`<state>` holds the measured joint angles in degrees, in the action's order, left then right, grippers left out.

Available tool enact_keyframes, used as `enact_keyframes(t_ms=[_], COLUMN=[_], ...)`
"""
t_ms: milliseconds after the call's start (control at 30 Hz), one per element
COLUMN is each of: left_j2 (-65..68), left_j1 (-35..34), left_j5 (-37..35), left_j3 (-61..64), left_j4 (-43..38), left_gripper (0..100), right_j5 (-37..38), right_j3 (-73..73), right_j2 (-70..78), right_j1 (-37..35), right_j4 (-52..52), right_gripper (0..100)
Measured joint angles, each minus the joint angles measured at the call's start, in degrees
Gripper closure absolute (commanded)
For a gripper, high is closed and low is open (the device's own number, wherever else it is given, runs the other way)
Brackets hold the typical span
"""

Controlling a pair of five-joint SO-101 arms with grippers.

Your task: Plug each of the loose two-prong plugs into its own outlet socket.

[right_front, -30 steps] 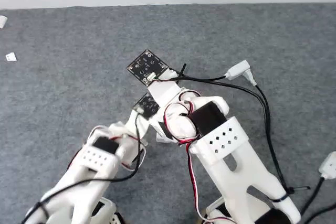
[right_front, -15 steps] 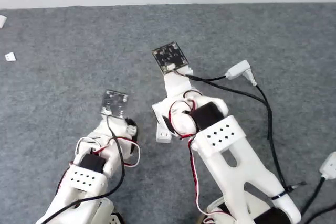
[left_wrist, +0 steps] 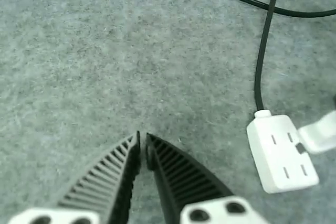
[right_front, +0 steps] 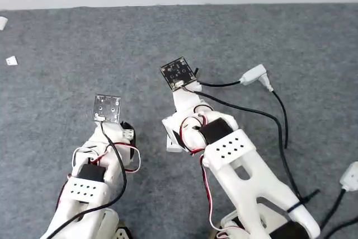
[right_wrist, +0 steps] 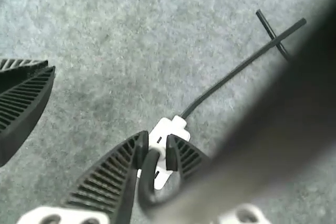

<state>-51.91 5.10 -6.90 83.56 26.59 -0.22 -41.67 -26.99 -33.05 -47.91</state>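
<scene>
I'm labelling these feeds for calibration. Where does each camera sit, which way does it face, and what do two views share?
High view: fixed above the arms, looking down on the grey table; left arm and right arm show.
Left wrist view: on the left wrist, looking along the shut left claw at the table.
Right wrist view: on the right wrist, looking along the right claw, above the outlet block; left claw farther off.
Shared: both wrist views show the outlet block and its black cable.

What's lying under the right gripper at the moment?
A white socket block with a black cable, on grey carpet. The right gripper covers most of the block's face.
</scene>
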Motion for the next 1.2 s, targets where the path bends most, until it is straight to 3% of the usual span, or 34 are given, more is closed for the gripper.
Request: enact_keyframes(t_ms=[467,1200], left_j2=[0.00,0.00], left_j1=[0.00,0.00], left_j5=[0.00,1.67], left_j3=[0.00,0.00], left_j4=[0.00,0.00], left_gripper=[99,99], right_j5=[0.53,0.53], right_j3=[-6.95,-8.62], right_j2=[0.00,5.89], right_j1=[0.09,1.14], right_j4=[9.76,13.10], right_gripper=[99.1,99.0])
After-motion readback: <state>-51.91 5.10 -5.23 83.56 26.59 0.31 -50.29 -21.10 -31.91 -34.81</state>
